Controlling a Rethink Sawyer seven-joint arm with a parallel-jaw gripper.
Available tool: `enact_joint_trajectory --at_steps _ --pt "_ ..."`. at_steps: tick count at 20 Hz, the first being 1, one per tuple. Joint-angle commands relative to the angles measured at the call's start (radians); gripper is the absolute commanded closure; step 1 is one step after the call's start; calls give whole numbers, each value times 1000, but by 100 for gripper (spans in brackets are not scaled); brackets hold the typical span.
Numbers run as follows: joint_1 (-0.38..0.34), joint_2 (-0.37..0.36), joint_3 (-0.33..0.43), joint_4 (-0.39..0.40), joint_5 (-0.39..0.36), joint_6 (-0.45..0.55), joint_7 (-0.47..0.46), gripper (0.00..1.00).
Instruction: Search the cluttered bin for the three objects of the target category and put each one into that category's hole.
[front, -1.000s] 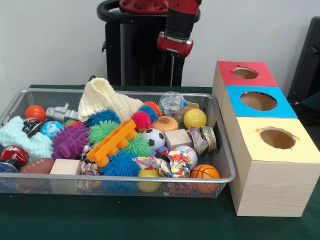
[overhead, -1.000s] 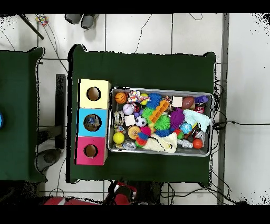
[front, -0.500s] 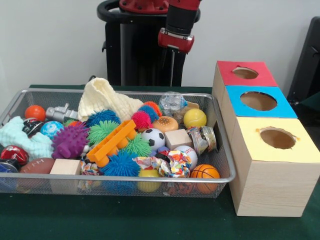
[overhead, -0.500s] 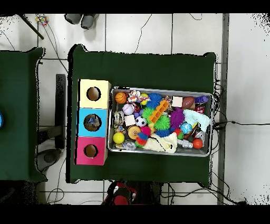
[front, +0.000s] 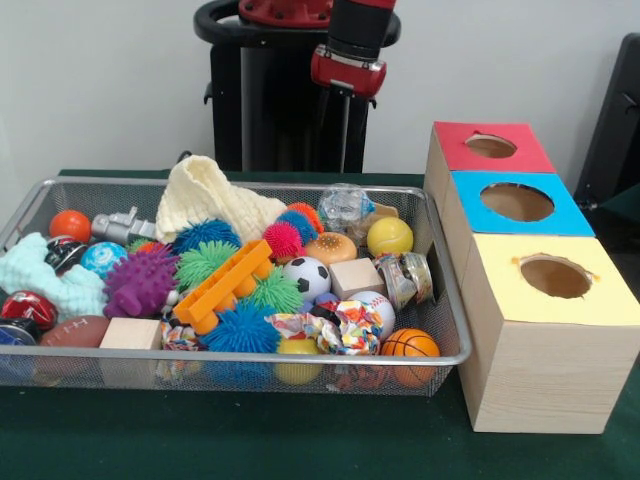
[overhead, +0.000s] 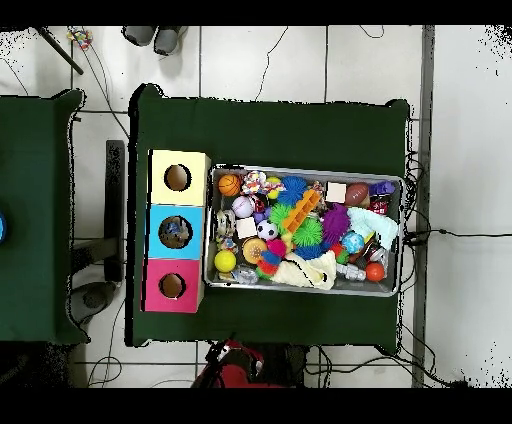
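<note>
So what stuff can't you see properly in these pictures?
- Gripper, front view: thin and dark against the black pedestal, so open or shut is unclear.
- Bottle, front view: partly behind other toys; further bottles may be buried in the bin.
- Blue box's hole, overhead view: contents too small.

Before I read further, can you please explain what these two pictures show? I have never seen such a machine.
It is a red and black robot arm on a pedestal; its gripper hangs above the table and holds nothing that I can see. One picture faces the robot across the table; the other looks straight down. On the green table stands a wire bin full of toys, among them a clear plastic bottle. Beside it stand three boxes with holes: red, blue and yellow.
</note>
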Motion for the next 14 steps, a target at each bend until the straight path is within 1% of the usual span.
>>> enact_joint_trajectory --at_steps 1,8,11,14 --pt "-35 23 81 -204 53 101 77 0" --pt "-20 65 93 -302 63 145 54 0" --pt "2 85 91 -338 74 167 48 0" --pt "23 90 94 -362 88 202 52 0"
